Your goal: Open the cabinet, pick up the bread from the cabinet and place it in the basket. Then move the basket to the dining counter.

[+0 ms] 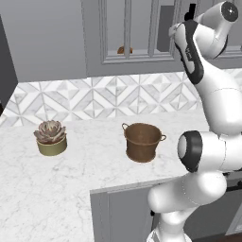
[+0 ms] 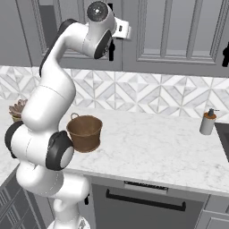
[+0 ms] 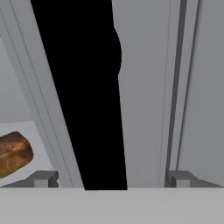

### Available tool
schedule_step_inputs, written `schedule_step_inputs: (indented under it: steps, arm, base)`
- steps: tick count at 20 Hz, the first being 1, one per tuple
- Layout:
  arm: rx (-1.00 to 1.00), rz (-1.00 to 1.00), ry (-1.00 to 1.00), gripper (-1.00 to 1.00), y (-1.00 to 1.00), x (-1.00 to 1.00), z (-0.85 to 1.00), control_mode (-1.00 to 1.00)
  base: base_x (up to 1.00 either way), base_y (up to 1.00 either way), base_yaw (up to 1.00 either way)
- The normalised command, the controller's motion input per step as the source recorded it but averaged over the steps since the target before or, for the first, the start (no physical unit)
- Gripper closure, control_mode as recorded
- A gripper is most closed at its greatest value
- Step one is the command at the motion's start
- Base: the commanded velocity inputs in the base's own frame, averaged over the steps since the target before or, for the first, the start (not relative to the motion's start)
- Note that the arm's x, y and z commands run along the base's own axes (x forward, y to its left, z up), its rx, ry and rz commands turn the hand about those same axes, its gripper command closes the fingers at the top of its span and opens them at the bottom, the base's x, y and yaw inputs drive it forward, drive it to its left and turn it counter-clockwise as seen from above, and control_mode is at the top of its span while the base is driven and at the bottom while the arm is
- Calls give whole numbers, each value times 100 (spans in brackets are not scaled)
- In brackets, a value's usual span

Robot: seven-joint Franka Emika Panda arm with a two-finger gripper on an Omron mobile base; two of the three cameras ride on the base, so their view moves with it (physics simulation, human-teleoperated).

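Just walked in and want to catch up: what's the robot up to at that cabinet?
The arm is reaching up to the glass-paned cabinet, its gripper right at the black bar handle with jaws open on either side of it, not yet closed. The door looks shut, and the bread sits inside behind the glass. The basket waits on the marble worktop below, with nothing visible inside it, beside a potted succulent.

There are no words, numbers or signs to read on anything here, not even on the soap bottle (image 2: 208, 121).
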Motion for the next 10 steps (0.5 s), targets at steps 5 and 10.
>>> schedule_step_inputs:
  steps: [5,10]
  arm:
    - [0,1,0,100,0,13,-1,-100]
    - [0,-4,0,100,0,-16,0,-100]
  base:
    - [0,0,0]
    - [0,0,0]
